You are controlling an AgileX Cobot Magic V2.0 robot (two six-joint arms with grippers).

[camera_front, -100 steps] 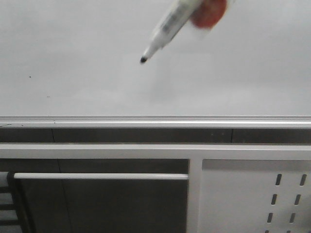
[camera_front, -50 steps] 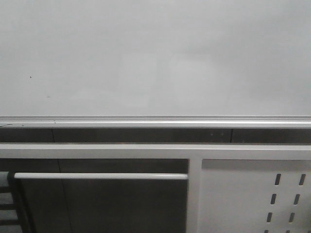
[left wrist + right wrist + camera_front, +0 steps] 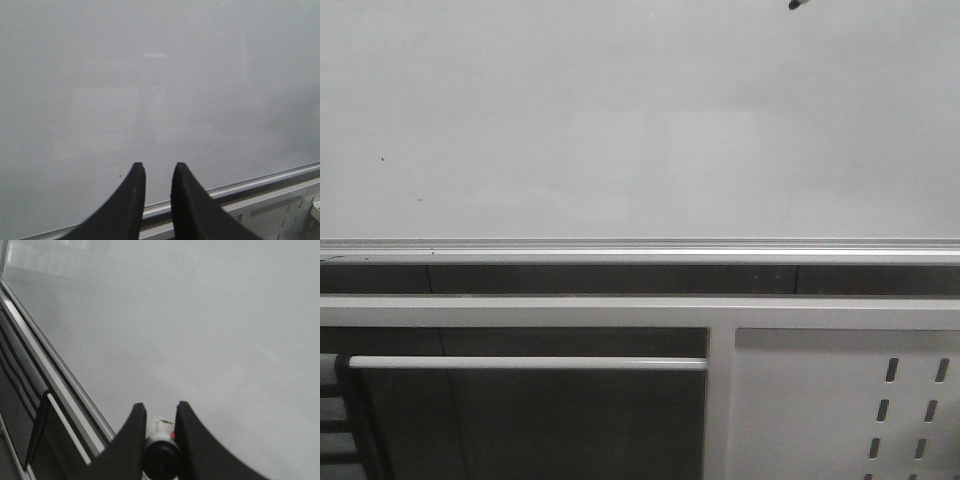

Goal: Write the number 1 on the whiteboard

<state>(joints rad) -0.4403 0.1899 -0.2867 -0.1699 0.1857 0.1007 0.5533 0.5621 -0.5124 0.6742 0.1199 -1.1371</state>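
— Has it written anything? The whiteboard [image 3: 640,120] looks bare to me, apart from a couple of tiny specks on the left.

— Bare it is. No number 1 anywhere, in any of the views. The board fills everything above the silver rail [image 3: 640,246], and the only sign of the marker [image 3: 161,456] from the front is its black tip [image 3: 798,4] poking in at the very top edge.

— So who has the pen?

— The right gripper [image 3: 159,412]. Its fingers are clamped on the barrel, and from the wrist you look straight down the pen's back end. The left gripper [image 3: 157,172] holds nothing, fingers drawn in to a narrow gap, just facing the board.

— What worries you?

— The grip, mostly. The pen sits between two smooth fingers; press the tip too hard and I'd guess it slides back or twists, and the stroke goes crooked. Press too lightly and it skips on that glossy surface. Also, I can't tell whether the tip is touching yet, so a misjudged approach could leave a stray dot or a drag mark.
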